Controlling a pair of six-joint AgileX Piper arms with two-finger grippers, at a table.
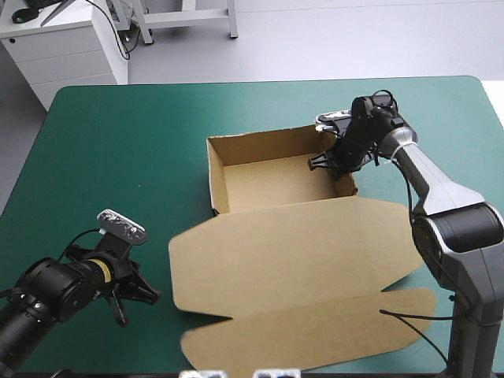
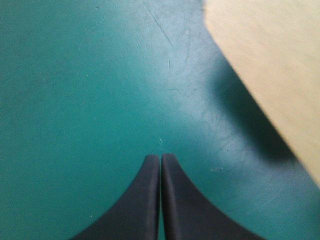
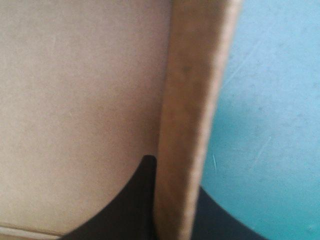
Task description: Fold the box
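The brown box (image 1: 272, 183) stands as an open tray in the middle of the table, its walls raised and its lid (image 1: 291, 256) lying flat toward the near edge. My right gripper (image 1: 337, 160) is at the tray's right wall. In the right wrist view the wall (image 3: 196, 95) runs between the black fingers, one inside the tray and one outside, and the gripper (image 3: 175, 175) is shut on it. My left gripper (image 1: 130, 295) rests low over the teal-green cover, left of the lid. Its fingers (image 2: 160, 165) meet in a point with nothing held, and the lid's edge (image 2: 270, 65) lies ahead to one side.
A white cabinet (image 1: 67, 43) stands beyond the table's far left corner. Bare teal-green cover (image 1: 110, 157) stretches left of the box. The lid's front flap (image 1: 315, 335) reaches close to the table's near edge.
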